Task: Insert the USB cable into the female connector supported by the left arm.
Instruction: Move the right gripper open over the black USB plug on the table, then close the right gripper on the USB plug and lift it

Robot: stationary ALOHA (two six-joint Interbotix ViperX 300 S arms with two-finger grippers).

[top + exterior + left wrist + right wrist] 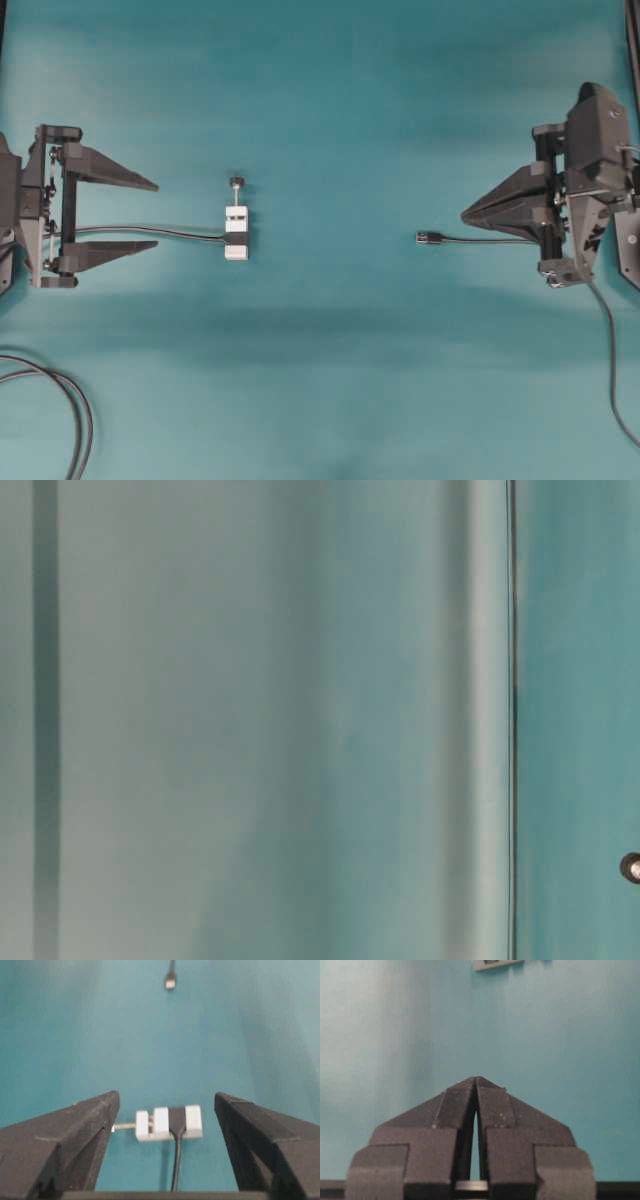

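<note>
Desk (330, 380): smooth matte teal.
Female connector (236, 232): blocky white plastic, black-banded, mid-desk.
Left claw (157, 214): wedge-shaped fingers released, left of connector.
Right claw (467, 214): clenched, empty.
USB cable (431, 238): metal-tipped plug, right of connector.

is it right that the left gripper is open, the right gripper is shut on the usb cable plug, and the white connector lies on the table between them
Not quite. The right gripper is shut but empty; the overhead view shows the USB cable plug lying free on the table beside its tip. The left gripper is open, and the female connector lies between them.
</note>
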